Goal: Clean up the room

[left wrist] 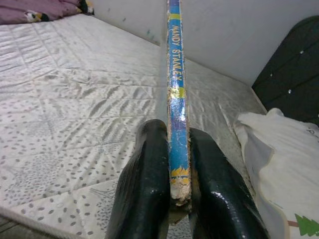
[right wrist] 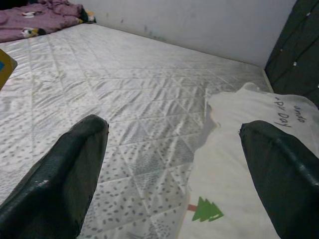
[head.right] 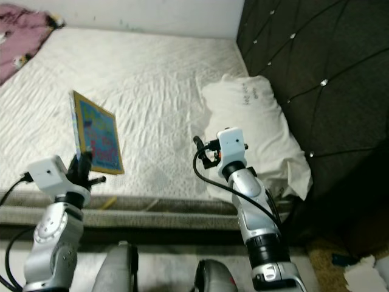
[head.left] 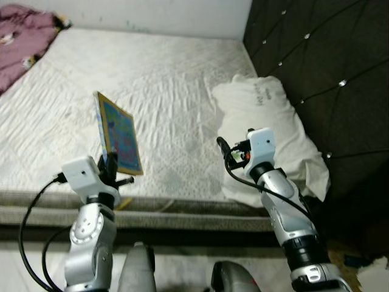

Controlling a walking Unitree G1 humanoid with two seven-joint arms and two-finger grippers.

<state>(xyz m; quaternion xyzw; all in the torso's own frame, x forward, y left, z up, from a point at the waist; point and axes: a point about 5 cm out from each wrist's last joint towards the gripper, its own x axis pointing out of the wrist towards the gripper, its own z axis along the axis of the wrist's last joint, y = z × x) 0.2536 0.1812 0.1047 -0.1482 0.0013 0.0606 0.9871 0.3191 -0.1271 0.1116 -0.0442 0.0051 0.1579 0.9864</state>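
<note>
- Above the near edge of the mattress (head.left: 176, 91), the left gripper (left wrist: 172, 189) pinches a thin book (head.left: 120, 135) by its lower corner, holding it upright and clear of the bed.
- In the left wrist view only the book's worn blue spine shows, with its print legible; the cover is hidden there.
- The right gripper (right wrist: 174, 149) hangs with fingers (right wrist: 60, 184) spread wide and empty, over the mattress beside the white pillow (head.left: 273, 121).
- The pillow lies against the dark tufted headboard (head.left: 328, 61).
- A purple blanket (head.left: 21, 42) is cut off at the far corner.
</note>
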